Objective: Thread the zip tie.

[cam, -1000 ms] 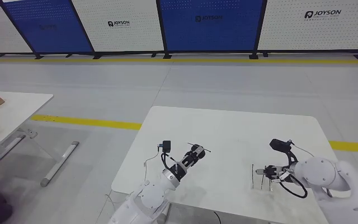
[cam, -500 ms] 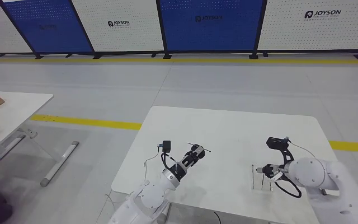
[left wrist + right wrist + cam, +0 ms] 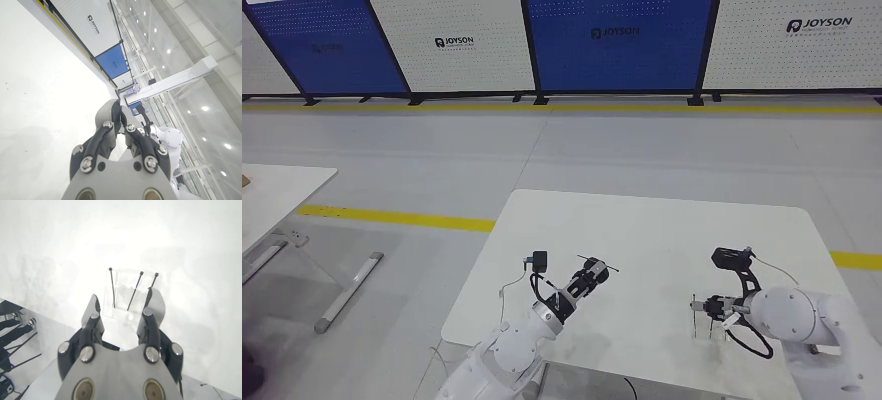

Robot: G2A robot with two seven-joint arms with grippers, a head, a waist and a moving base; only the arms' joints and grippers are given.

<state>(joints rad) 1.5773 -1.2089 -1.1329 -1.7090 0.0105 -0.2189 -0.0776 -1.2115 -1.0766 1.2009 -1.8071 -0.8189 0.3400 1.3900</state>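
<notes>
Holder [image 3: 123, 283] keeps three ties [image 3: 134, 291]; right claw [image 3: 122, 294] spread, left claw [image 3: 120, 108] clenches zip tie [image 3: 583, 258].

The left arm [image 3: 542, 320] comes over the desk [image 3: 662, 230] edge at 7 o'clock and slants toward 1 o'clock. Its left tool [image 3: 592, 270] has both pads pressed together, nipping a thin black zip tie [image 3: 608, 266]. The right arm [image 3: 792, 315] sits at 4 o'clock with its wrist bent. The right tool [image 3: 122, 295] points toward 9 o'clock, fingers spread wide apart.
</notes>
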